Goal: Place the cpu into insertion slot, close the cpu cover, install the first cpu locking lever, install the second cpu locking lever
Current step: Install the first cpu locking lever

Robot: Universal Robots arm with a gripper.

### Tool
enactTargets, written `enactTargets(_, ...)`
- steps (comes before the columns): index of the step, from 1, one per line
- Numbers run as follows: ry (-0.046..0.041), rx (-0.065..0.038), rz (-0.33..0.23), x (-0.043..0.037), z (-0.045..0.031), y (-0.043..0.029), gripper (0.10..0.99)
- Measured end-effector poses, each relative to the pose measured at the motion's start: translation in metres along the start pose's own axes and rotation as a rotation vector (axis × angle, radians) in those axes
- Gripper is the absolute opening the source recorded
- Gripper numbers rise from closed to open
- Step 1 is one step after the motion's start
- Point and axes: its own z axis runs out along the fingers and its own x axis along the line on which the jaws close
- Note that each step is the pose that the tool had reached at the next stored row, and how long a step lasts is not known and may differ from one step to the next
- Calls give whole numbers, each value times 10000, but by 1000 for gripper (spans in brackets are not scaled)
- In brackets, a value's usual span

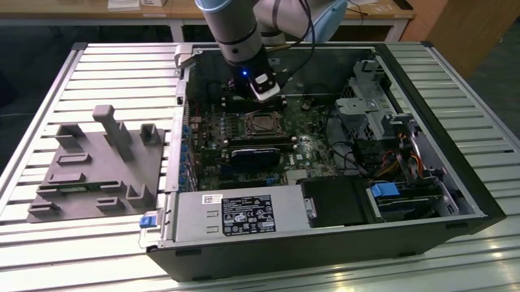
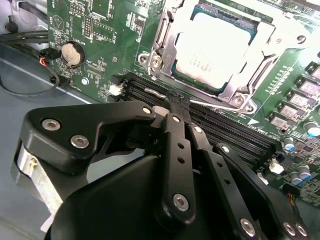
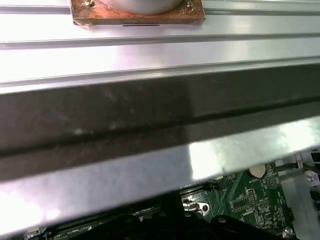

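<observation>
The cpu (image 2: 215,47) lies in the insertion slot (image 1: 262,123), its silver top showing through the window of the cpu cover (image 2: 169,42), which lies flat over it. My gripper (image 2: 179,101) is shut, its black fingertips (image 2: 175,107) down at a thin silver locking lever (image 2: 215,106) that runs along the socket's edge beside the memory slots. The fingers do not pinch the lever, but may press against it. In the exterior view the gripper (image 1: 267,94) hangs just behind the socket, inside the open computer case.
Long black memory slots (image 2: 230,132) run under the fingers. A coin battery (image 2: 72,52) and cables (image 2: 25,65) lie nearby. The case holds a power supply (image 1: 243,216), a black block (image 1: 253,157) and a drive cage (image 1: 382,115). A grey fixture plate (image 1: 97,170) sits at the exterior view's left.
</observation>
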Motion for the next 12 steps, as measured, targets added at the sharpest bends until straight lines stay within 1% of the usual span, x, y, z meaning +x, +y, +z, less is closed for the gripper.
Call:
enactTargets(2, -13, 41, 22, 4, 7, 11, 102)
enactTargets(7, -52, 146, 104, 11, 29, 8, 102)
enactTargets(12, -85, 218, 200, 20, 58, 1, 102)
